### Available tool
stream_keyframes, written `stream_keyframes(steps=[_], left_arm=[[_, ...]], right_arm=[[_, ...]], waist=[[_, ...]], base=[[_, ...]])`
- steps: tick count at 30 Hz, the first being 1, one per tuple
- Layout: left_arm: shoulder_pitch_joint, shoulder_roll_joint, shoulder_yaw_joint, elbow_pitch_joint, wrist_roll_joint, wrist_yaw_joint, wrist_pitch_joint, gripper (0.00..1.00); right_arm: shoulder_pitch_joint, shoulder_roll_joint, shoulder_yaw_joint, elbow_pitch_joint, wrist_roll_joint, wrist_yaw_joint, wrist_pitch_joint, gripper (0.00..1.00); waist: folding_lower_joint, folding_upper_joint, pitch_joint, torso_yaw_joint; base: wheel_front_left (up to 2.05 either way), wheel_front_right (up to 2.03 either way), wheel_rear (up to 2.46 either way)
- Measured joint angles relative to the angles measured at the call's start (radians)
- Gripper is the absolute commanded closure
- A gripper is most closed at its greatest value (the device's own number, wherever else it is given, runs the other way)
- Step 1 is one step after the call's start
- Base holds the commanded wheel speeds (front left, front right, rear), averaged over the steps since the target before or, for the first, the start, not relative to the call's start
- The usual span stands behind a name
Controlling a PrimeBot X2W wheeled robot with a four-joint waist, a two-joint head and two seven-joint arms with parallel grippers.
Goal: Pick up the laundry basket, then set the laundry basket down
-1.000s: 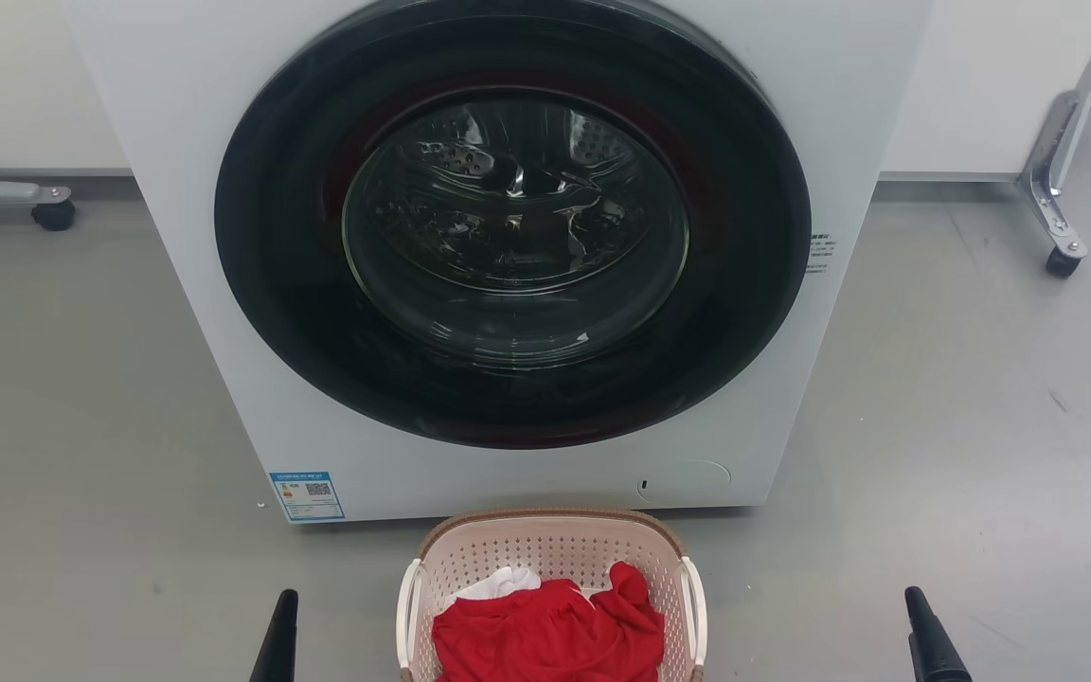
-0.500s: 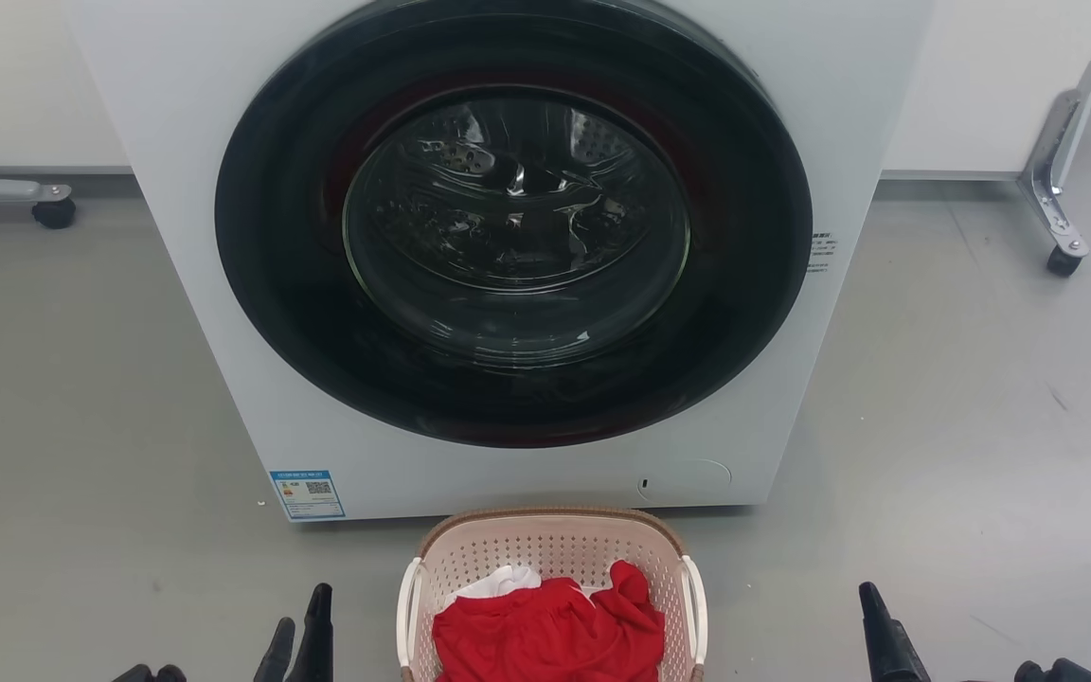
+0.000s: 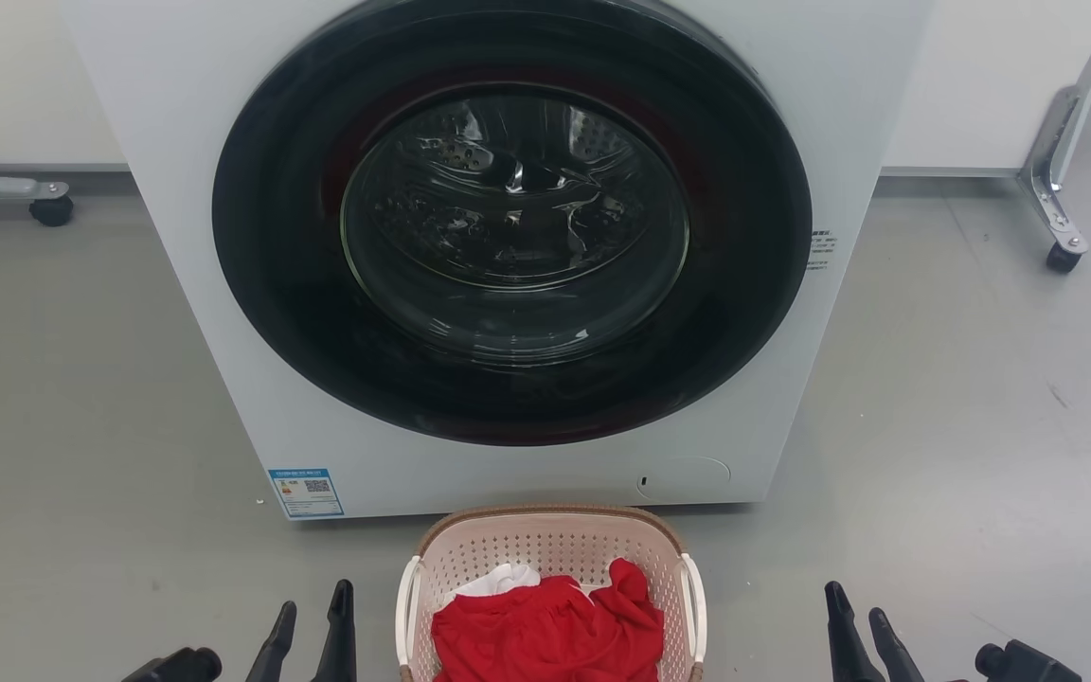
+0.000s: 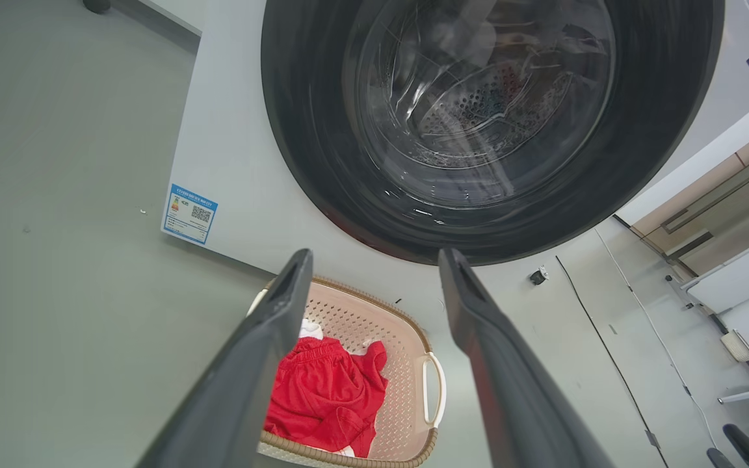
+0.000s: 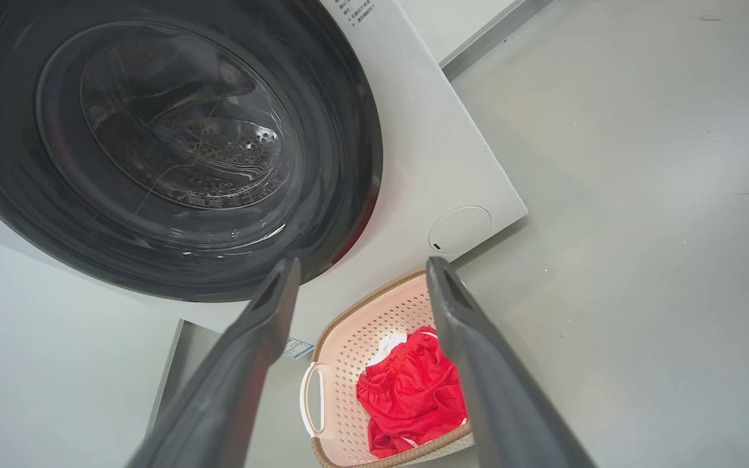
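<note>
The laundry basket (image 3: 555,549) sits on the grey floor (image 3: 934,426) right in front of the washer (image 3: 176,237), and it lies between the 2 grippers. The left gripper (image 3: 314,601) hovers just off the basket's left side, fingers spread with nothing between them. The right gripper (image 3: 854,602) hangs farther out on the other side, well apart from the rim, likewise spread and empty.

Inside there's a red garment (image 3: 545,635) bunched over a bit of white cloth (image 3: 503,580) (a small load, so this should lift light). The perforated plastic walls look stiff enough to keep their shape but thin. They would likely flex if squeezed from both sides, and smooth plastic can slip.

Best bet, I'd say, is the 2 white handles, the left handle (image 3: 405,606) and the right handle (image 3: 695,597). That means 1 gripper per side, a finger through each loop, lifting level so the basket doesn't tip and spill the clothes. Neither gripper touches it yet.
</note>
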Motion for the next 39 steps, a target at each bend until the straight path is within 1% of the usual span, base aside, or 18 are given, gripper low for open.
stream_keyframes(steps=[10, 12, 17, 19, 22, 35, 36, 39], left_arm=[[0.003, 0.008, -0.031, -0.007, 0.165, 0.024, -0.038, 0.00], [0.004, 0.009, -0.036, -0.008, 0.195, 0.031, -0.045, 0.00], [0.010, 0.010, -0.047, -0.013, 0.269, 0.042, -0.061, 0.00], [0.012, 0.011, -0.053, -0.016, 0.308, 0.048, -0.071, 0.00], [0.012, 0.011, -0.058, -0.018, 0.334, 0.052, -0.081, 0.00], [0.015, 0.013, -0.082, -0.034, 0.523, 0.083, -0.127, 0.00], [0.017, 0.013, -0.088, -0.036, 0.558, 0.092, -0.132, 0.00], [0.017, 0.013, -0.091, -0.040, 0.596, 0.094, -0.145, 0.00]], right_arm=[[0.000, -0.002, 0.041, -0.008, -0.156, -0.026, -0.038, 0.00], [0.000, -0.003, 0.050, -0.009, -0.184, -0.026, -0.044, 0.00], [0.000, -0.003, 0.069, -0.011, -0.256, -0.043, -0.063, 0.00], [0.000, -0.003, 0.077, -0.013, -0.284, -0.044, -0.070, 0.00], [0.000, -0.003, 0.086, -0.013, -0.311, -0.052, -0.078, 0.00], [0.000, -0.003, 0.137, -0.022, -0.489, -0.080, -0.128, 0.00], [0.000, -0.004, 0.146, -0.024, -0.522, -0.088, -0.134, 0.00], [0.000, -0.004, 0.158, -0.028, -0.556, -0.097, -0.144, 0.00]], waist=[[0.0000, 0.0000, 0.003, 0.000], [0.0001, 0.0000, 0.003, 0.001], [0.0000, 0.0000, 0.004, 0.001], [0.0000, 0.0000, 0.005, 0.001], [0.0000, 0.0000, 0.005, 0.001], [0.0001, 0.0000, 0.006, 0.000], [0.0000, 0.0000, 0.006, 0.000], [0.0000, 0.0000, 0.006, 0.000]], base=[[0.00, 0.00, 0.00], [0.00, 0.00, 0.00], [0.00, 0.00, 0.00], [0.00, 0.00, 0.00], [0.00, 0.00, 0.00], [0.00, 0.00, 0.00], [0.00, 0.00, 0.00], [0.00, 0.00, 0.00]])
